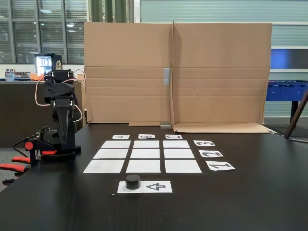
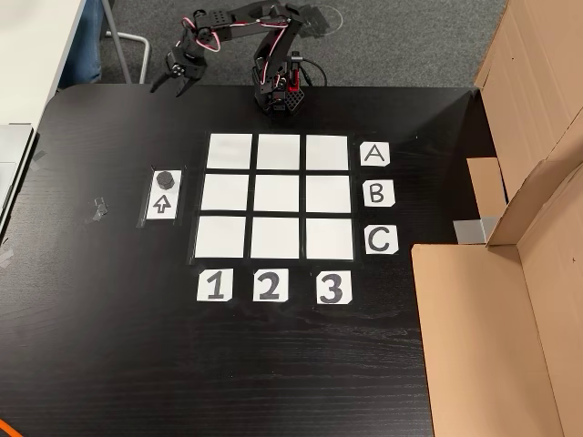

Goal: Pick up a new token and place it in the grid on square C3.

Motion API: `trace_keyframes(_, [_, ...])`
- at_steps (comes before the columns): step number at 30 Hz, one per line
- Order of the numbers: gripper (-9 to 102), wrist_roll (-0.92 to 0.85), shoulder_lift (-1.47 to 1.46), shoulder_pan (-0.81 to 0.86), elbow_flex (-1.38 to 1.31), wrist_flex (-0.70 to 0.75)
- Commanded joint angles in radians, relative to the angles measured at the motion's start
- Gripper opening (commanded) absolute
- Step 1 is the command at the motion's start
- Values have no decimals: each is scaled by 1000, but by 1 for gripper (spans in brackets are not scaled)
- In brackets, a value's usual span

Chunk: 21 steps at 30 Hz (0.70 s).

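The arm sits folded beside the grid (image 2: 278, 197), its gripper (image 2: 173, 80) hanging past the worktop (image 2: 91, 346) edge on the side away from the grid's row C. In the top-down fixed view the two fingers appear spread apart and hold nothing; in the low fixed view (image 1: 36, 147) their gap cannot be told.

The token (image 2: 164, 179) rests on the arrow sheet (image 2: 163, 197), just beside the grid's column 1, on the half of the sheet above the printed arrow (image 2: 161, 205), and it is untouched. Square C3 (image 2: 329, 238) is the bare corner cell farthest from the arm's base (image 2: 278, 98) — no token lies on any cell.

Legible writing: paper labels "A" (image 2: 374, 155), "B" (image 2: 378, 193) and "C" (image 2: 381, 239) flank the grid on the side opposite the arrow sheet, and "1" (image 2: 214, 286), "2" (image 2: 268, 286) and "3" (image 2: 332, 288) run below row C. No brand can be read.

Likely risks, judged from this layout:
- The squat puck may slip or tip if the fingers close off-centre or too high.
- C3 calls for near-full reach, so the drop may land short, in B3 or C2.
- A low carry could drag loose paper cells — nothing shows whether the grid cells are fixed down.
- The cardboard screen (image 2: 510, 273) stands near the grid's labels; an overshoot could strike it.
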Motion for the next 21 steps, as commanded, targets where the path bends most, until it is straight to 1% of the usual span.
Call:
trace_keyframes(1, [32, 0, -107, -12, -152, 40])
trace_keyframes(5, [33, 2, -232, -28, -304, 84])
trace_keyframes(12, [35, 9, -443, -55, -609, 242])
trace_keyframes(21, [36, 48, -624, -120, -861, 370])
